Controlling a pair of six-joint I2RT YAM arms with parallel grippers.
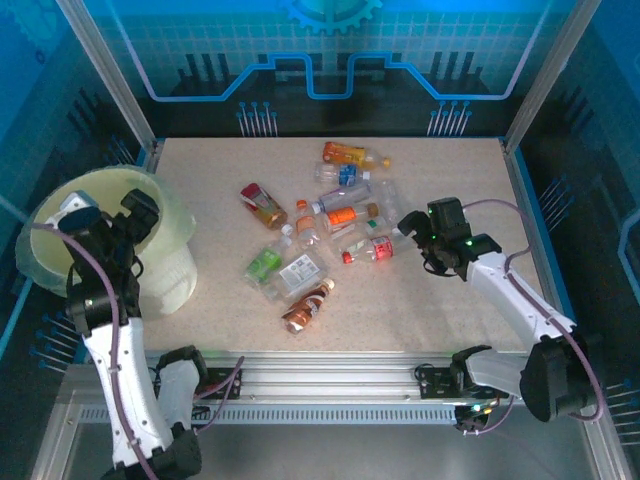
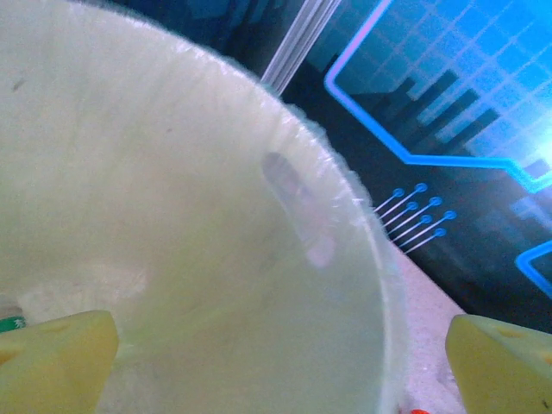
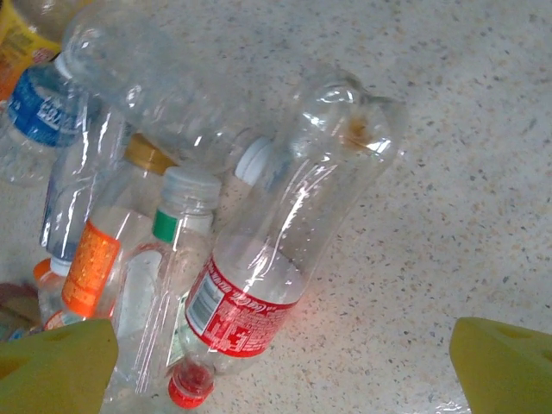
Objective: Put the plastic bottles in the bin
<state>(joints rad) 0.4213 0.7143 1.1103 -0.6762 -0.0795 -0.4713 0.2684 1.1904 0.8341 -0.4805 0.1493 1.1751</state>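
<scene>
Currently, the plastic bottles (image 1: 345, 215) are lying in one loose cluster around the middle of the desk (image 1: 400, 310). About eleven can be told apart in the top view: two with orange labels, two with red labels, one green-labelled, one brown-labelled bottle (image 1: 307, 306) lying closest to the near edge, one with a blue band, and roughly four mostly clear ones. Some are overlapping, so the count is not firm. One bin (image 1: 172, 262) is sitting at the left edge of the desk, its wide mouth reaching out past that edge. The left gripper (image 2: 276, 371) is hovering over the bin's mouth with its two yellow fingertips spread far apart and nothing between them; the bin's pale inner wall is showing beneath them in the left wrist view. The right gripper (image 3: 276, 371) is hanging just off the right side of the cluster, toward the right edge of the desk, its two fingertips likewise parted wide and gripping nothing. In the right wrist view, a clear red-labelled bottle (image 3: 259, 285) with a red cap is lying on its side closest to that gripper, touching a white-capped bottle (image 3: 177, 216) with a green ring beside it.
</scene>
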